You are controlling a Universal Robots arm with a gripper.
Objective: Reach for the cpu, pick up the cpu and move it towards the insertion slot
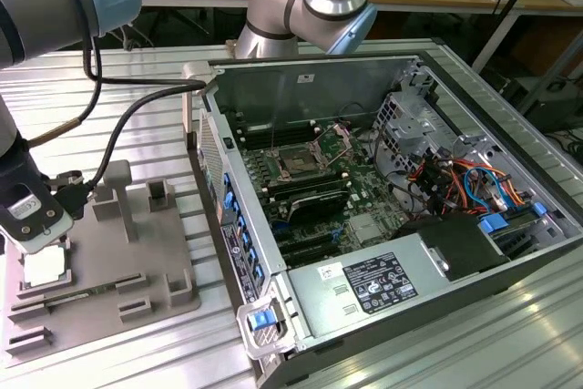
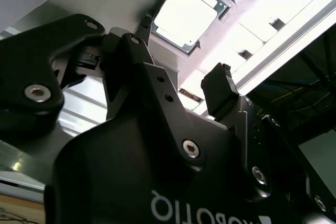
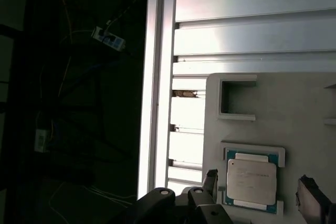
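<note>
The cpu [image 1: 44, 266] is a thin square chip with a silvery-white face. It lies flat in a recess of the grey fixture plate [image 1: 137, 261] at the exterior view's left. My gripper [image 1: 38, 236] hangs just above it, open, with nothing held. In both wrist views the cpu [image 2: 189, 17] [image 3: 251, 182] sits between the two black fingertips [image 2: 218, 80] [image 3: 311, 195], which stand apart from it on either side. The insertion slot [image 1: 299, 163] is a square socket with a dark centre and a metal frame. It sits on the green board inside the open computer case.
The open computer case [image 1: 273, 316] stands to the exterior view's right of the fixture plate, its near wall tall. Grey blocks [image 1: 117, 190] rise from the plate behind the gripper. A black cable [image 1: 118, 125] runs from the arm. The table's edge [image 3: 157, 77] lies close beside the plate.
</note>
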